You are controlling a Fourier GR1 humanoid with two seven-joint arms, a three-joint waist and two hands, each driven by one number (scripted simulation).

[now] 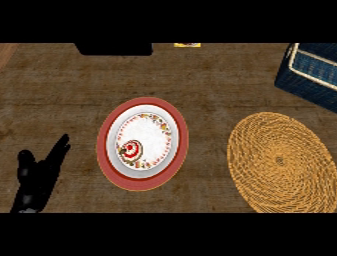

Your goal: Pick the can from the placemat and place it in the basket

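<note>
1. Where the table point(200, 75) meets the view's lower left corner, the left hand point(34, 187) shows. It is black, with straight fingers pointing up and to the right and the thumb spread off to the left. It grips nothing and touches none of the things.
2. The right hand does not show.
3. A small round red-and-white thing, which looks like the can point(130, 149) seen from above, stands on the lower left part of a white plate point(152, 130) with a patterned rim.
4. The plate lies on a round red mat point(106, 150) near the middle of the table. The mat's edge shows as a ring all round the plate.
5. A round woven placemat point(282, 162) in straw colour lies to the right of the red mat, apart from it and well apart from the can.
6. The basket point(318, 75) is dark blue with pale edging. It sits at the upper right, beyond the placemat and cut off by the view's right edge.
7. At the far edge, a dark block point(115, 48) stands above and left of the plate. A small yellow thing point(187, 44) is just to its right, and I cannot tell what either one is.
8. The left hand is well left of the red mat, and the can is far from the basket.
</note>
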